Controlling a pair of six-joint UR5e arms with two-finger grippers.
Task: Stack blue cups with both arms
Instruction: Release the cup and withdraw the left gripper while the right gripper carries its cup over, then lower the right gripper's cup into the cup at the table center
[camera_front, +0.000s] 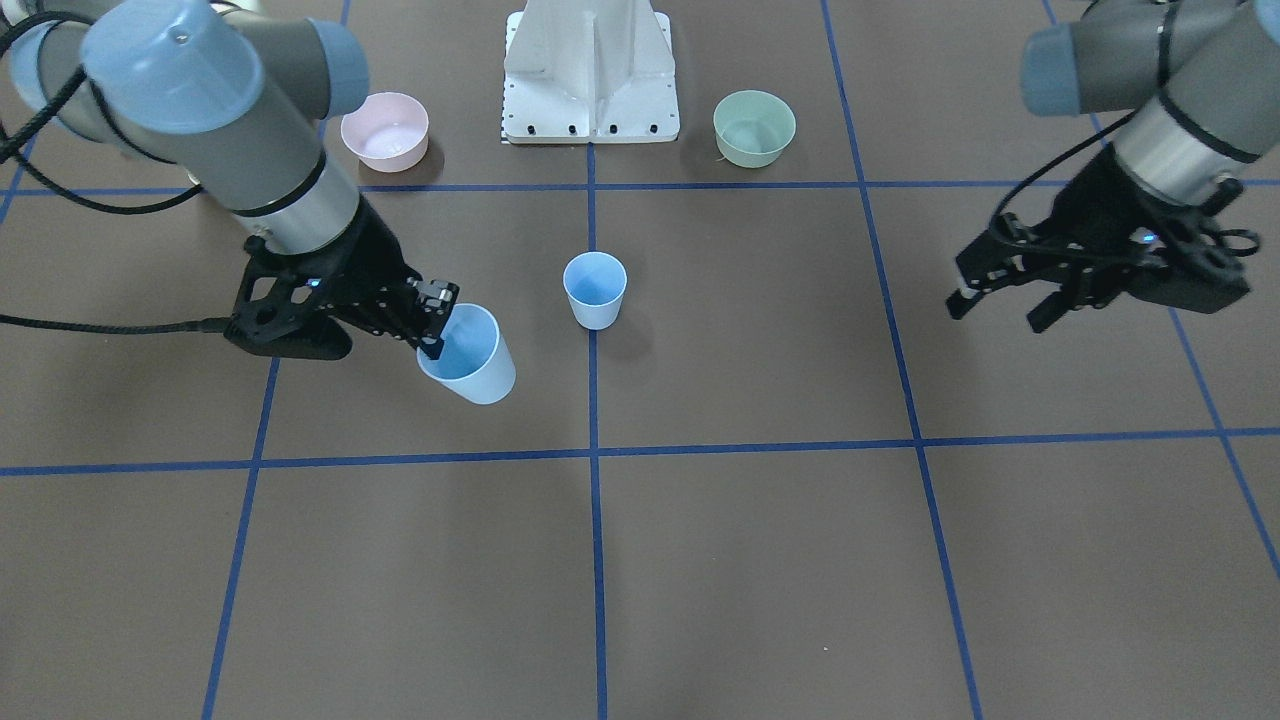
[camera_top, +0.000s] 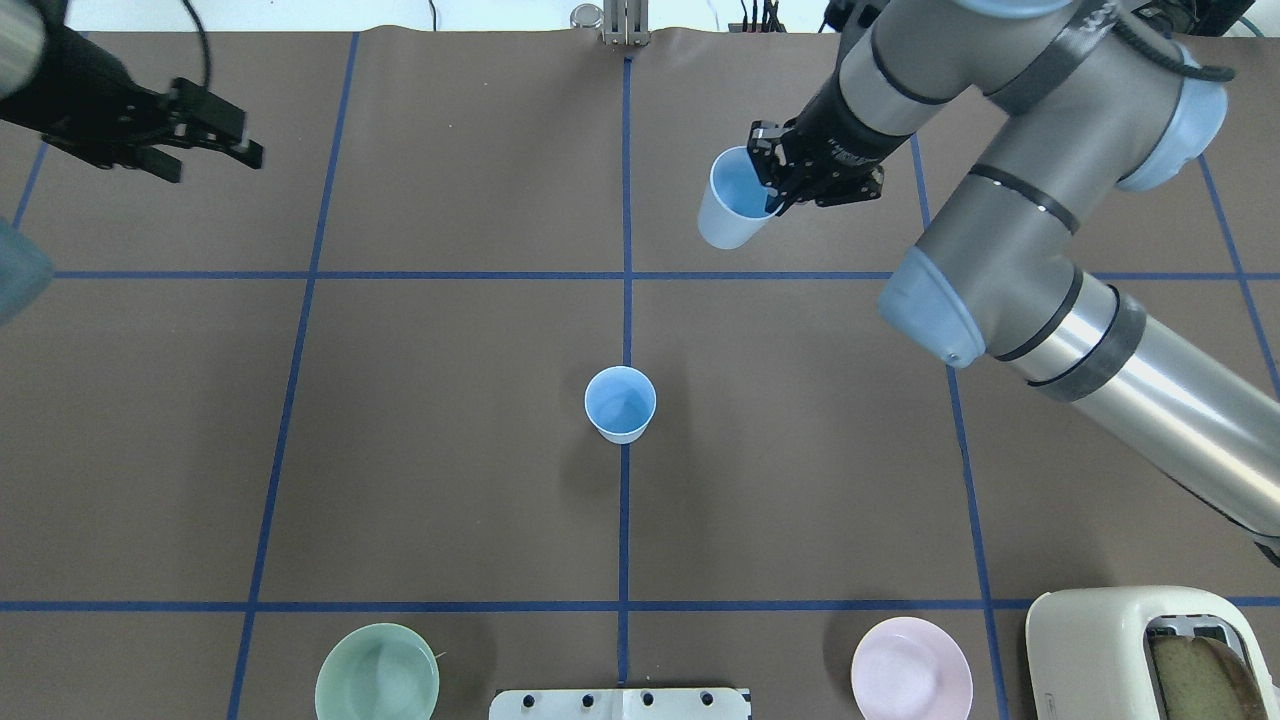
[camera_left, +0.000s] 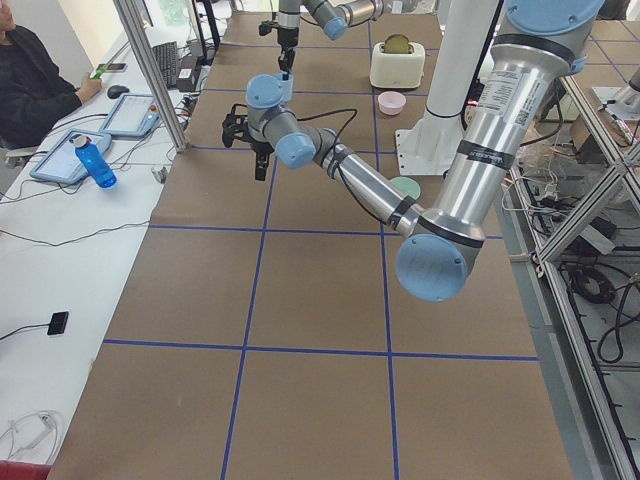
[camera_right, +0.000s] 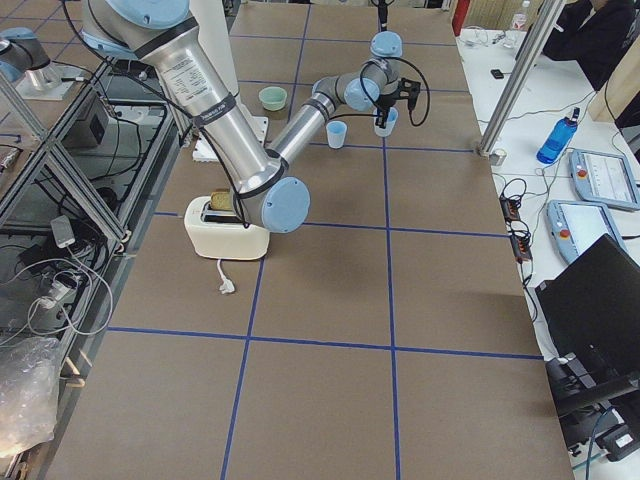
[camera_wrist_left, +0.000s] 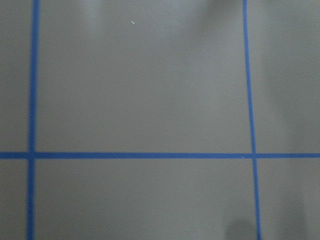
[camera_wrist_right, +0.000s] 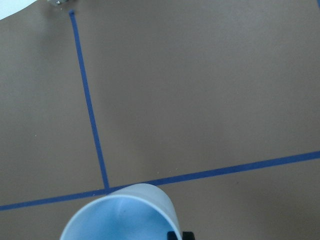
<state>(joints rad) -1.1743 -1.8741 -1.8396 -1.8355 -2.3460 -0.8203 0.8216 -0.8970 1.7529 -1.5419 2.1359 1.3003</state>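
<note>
Gripping the rim of the first blue cup (camera_front: 472, 362), the right gripper (camera_front: 436, 322) is clamped on it at centre left of the front-facing view. One finger sits inside the cup mouth. The first blue cup is tilted: its mouth faces the gripper and its base points toward the lower right of the frame.

The second blue cup (camera_front: 595, 290) stands upright on the table (camera_front: 760, 560), on the central blue tape line (camera_front: 594, 520). It lies to the upper right of the first blue cup, near it but not touching.

The left gripper (camera_front: 998, 312) is at the right side of the frame, its jaws apart and holding nothing, well apart from both cups.
</note>
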